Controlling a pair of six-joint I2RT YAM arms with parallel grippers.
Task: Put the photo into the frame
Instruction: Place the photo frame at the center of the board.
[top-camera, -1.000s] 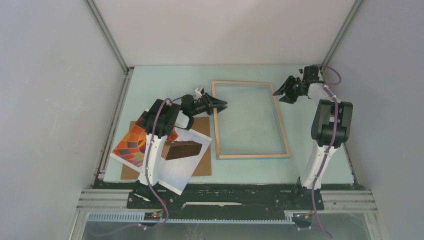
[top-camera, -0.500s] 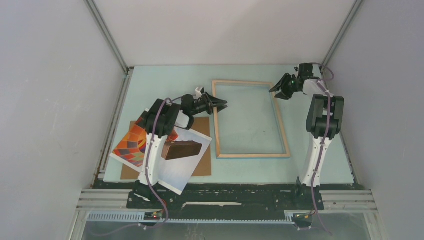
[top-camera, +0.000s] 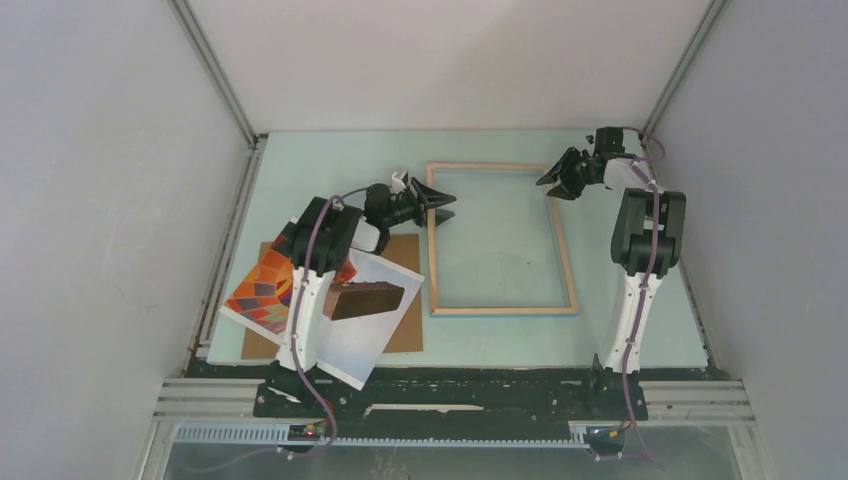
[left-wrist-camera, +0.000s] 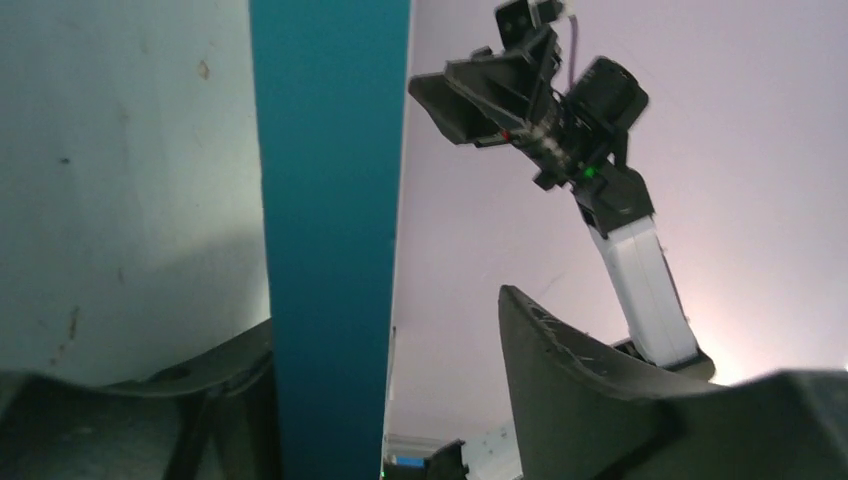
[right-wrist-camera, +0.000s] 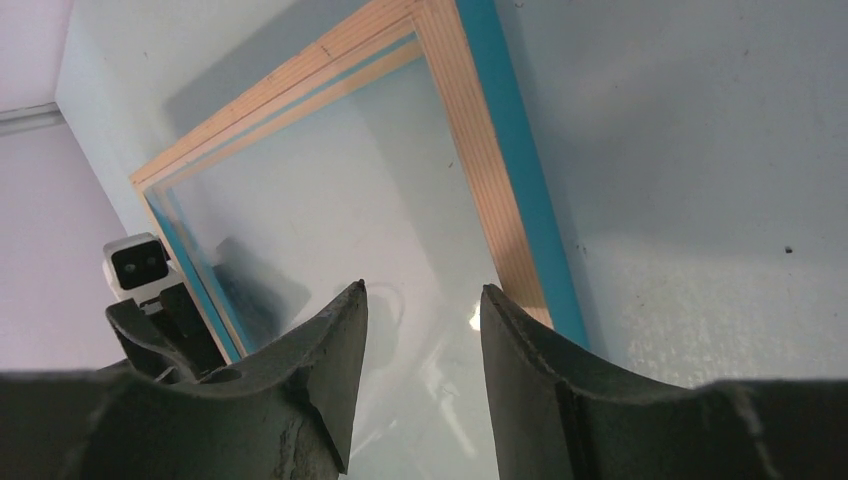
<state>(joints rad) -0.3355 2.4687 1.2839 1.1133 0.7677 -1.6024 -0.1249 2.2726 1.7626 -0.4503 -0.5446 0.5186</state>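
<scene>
The frame (top-camera: 563, 250) lies flat at the table's middle with its light wood back up. My left gripper (top-camera: 441, 203) is open astride the frame's left rail near the far left corner. In the left wrist view the blue rail (left-wrist-camera: 330, 200) stands between the fingers of the left gripper (left-wrist-camera: 385, 310), with a clear gap on the right side. My right gripper (top-camera: 552, 182) hovers open at the far right corner, and the right wrist view shows the right gripper (right-wrist-camera: 422, 288) empty above the glass beside the wood rail (right-wrist-camera: 480, 170). The photo (top-camera: 345, 345) lies near left, partly under the left arm.
A plain brown backing board (top-camera: 408, 300) lies under the photo. Grey enclosure walls stand close on the left, right and far sides. The arm bases and a black mounting rail (top-camera: 450, 392) run along the near edge.
My left gripper's jaws have spread and let go of the frame's left rail. My right gripper has swung a little left, closer to the frame's far right corner.
</scene>
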